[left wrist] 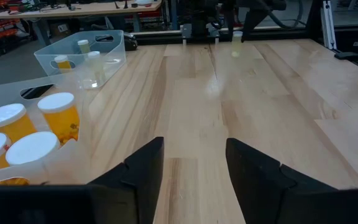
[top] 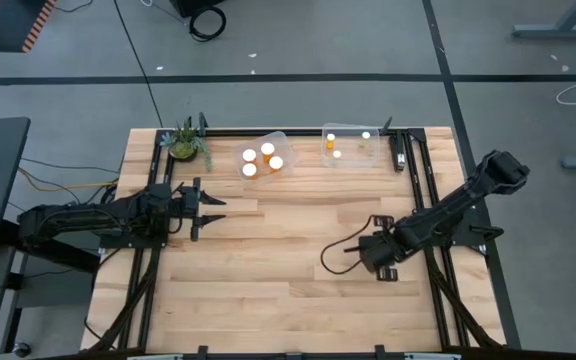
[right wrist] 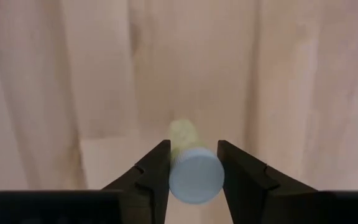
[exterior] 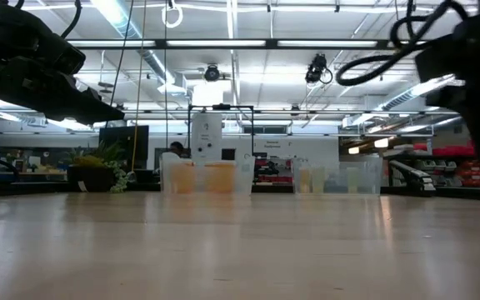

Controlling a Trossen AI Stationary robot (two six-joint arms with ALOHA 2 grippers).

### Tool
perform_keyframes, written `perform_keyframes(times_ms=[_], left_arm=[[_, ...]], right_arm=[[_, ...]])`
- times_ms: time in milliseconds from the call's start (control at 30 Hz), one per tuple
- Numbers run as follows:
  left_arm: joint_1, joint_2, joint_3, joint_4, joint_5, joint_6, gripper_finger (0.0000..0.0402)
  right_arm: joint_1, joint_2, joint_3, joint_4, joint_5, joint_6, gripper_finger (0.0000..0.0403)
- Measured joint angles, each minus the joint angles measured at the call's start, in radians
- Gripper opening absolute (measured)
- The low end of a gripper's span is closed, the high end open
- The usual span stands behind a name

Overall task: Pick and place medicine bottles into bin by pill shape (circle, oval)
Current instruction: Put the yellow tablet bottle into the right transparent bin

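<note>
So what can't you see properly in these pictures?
- The pills' shape: the medicine bottles look too small and cloudy in every view.
- The bottle in the right gripper: the right wrist view shows only its white cap and part of its body, and in the high view the gripper hides it.
- The right bin: in the low view its contents are a pale blur.
- The left bin: cut off by the left wrist picture's edge.

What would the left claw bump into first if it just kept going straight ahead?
Probably nothing on the table: the open left claw faces bare wood, and both clear tubs sit off to one side. Far ahead stands the right arm's base, though depth is hard to judge.
</note>
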Motion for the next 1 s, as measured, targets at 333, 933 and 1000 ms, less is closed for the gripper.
perform_keyframes(times_ms=[333,933,1000], left_arm=[[0.000,0.000,0.000,0.000,0.000,0.000,0.0183],[0.000,0.000,0.000,0.000,0.000,0.000,0.0181],[0.000,0.000,0.000,0.000,0.000,0.000,0.0182]], right_arm=[[-0.336,0.000,0.048,-0.010,0.049,-0.313,0.0132],[-1.004,0.000,0.325,-0.034,0.063,-0.804,0.0132],[-1.049,0.000,0.344,-0.022,0.061,-0.843,0.0132]])
